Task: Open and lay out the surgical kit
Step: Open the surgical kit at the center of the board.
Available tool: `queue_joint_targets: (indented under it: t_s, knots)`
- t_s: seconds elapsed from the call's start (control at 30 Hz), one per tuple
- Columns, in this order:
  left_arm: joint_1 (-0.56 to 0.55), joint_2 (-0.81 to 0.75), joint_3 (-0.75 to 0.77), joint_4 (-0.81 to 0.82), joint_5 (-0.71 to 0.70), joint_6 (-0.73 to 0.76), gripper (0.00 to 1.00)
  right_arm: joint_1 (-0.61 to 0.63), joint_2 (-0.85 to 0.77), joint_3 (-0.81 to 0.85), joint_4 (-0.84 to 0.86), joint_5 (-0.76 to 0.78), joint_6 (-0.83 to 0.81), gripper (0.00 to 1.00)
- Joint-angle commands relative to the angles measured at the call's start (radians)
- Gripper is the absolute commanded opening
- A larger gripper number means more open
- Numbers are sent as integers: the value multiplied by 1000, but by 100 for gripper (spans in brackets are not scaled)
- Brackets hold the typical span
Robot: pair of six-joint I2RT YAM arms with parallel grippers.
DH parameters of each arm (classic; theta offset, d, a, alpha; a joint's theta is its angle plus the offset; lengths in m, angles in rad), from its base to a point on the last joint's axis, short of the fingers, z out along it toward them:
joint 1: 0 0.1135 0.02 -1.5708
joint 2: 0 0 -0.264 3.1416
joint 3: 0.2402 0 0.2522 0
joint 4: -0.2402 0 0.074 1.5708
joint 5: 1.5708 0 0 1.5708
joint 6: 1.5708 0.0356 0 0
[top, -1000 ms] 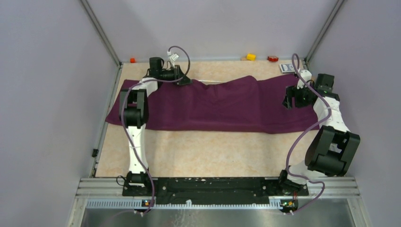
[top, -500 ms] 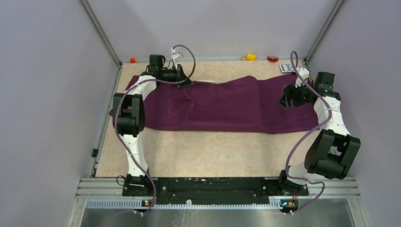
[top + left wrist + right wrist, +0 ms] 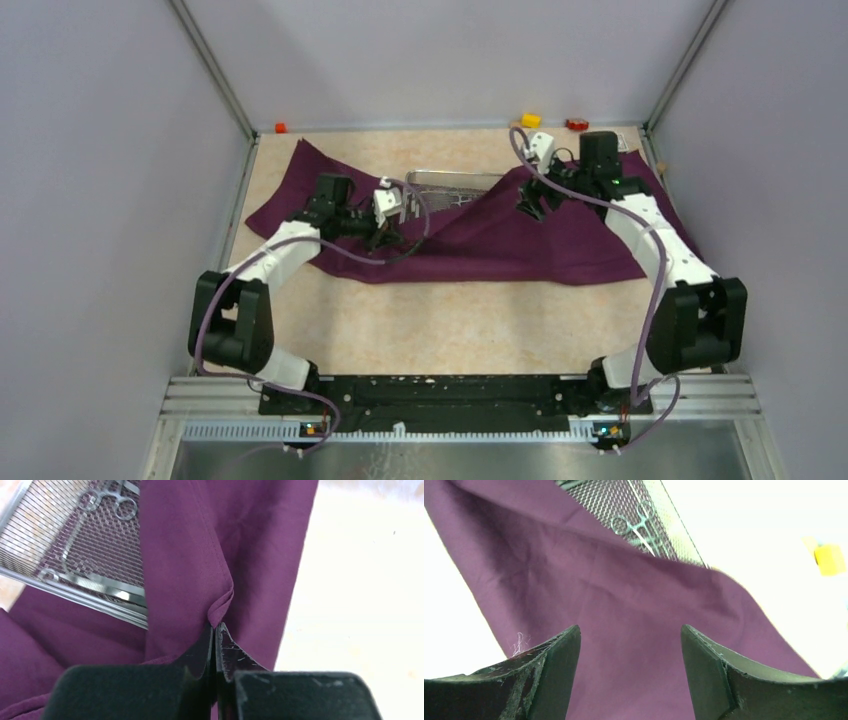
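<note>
Top view: dark purple cloth wrap (image 3: pixel 480 240) spread across the far half of the table (image 3: pixel 420 320); wire-mesh tray (image 3: pixel 455 182) partly uncovered at 12 o'clock. Left gripper (image 3: pixel 385 235), at 8 o'clock of the tray, has its fingers pressed together on a pinched fold of wrap. Right gripper (image 3: pixel 530 205), at 3 o'clock, has its jaws apart (cloth below them). A ring-handled clamp (image 3: pixel 107 502) lies in the tray.
</note>
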Motion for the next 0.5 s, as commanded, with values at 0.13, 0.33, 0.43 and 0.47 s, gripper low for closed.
queue_joint_targets:
  t_s: [0.13,0.33,0.43,0.47]
  knots:
    - [-32,-187,-169,98,-118,30,0,160,233,220,-36,101,-211,72]
    - [-35,-196,-166,104,-130,-12,0,265,297,221,-38,262,-335,73]
    - [-35,-194,-160,100,-145,-21,0,268,314,234,-60,266,-348,73]
    - [-35,-195,-158,98,-146,-20,0,269,314,229,-55,273,-354,73]
